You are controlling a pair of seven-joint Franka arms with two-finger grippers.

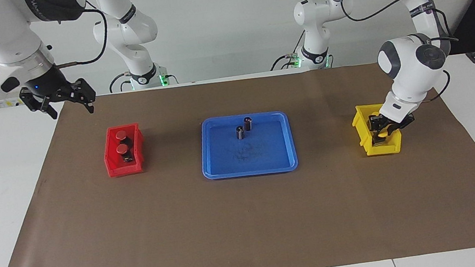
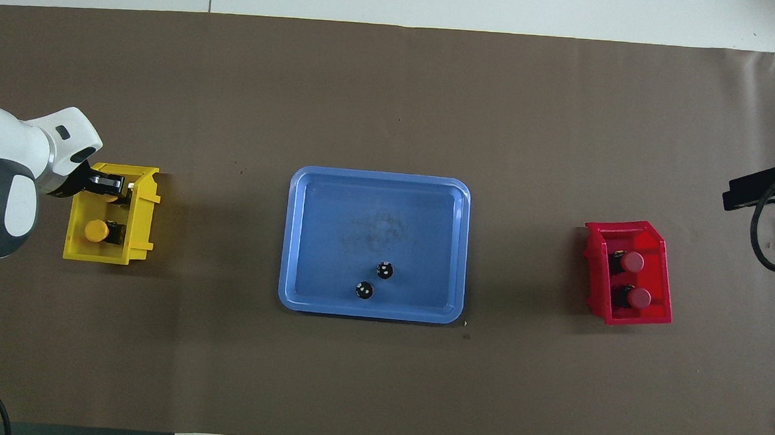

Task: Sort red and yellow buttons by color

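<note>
Nearly sorted — the left hand [image 1: 383, 130] dips into the yellow bin [image 2: 140, 231], pinching a yellow button [image 1: 383, 132] to drop beside its twin [image 2: 97, 231]; the right hand [image 1: 67, 103] waits, fingers spread.

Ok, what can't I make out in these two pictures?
- Second yellow button: in both views the left gripper, down in the yellow bin, covers most of it; held or released, unclear.
- Right gripper: overhead view cuts it at the edge.
- Two cylinders in the blue tray: too small to identify in either view.
- Red buttons in the red bin: bodies mostly hidden by caps and walls.
</note>
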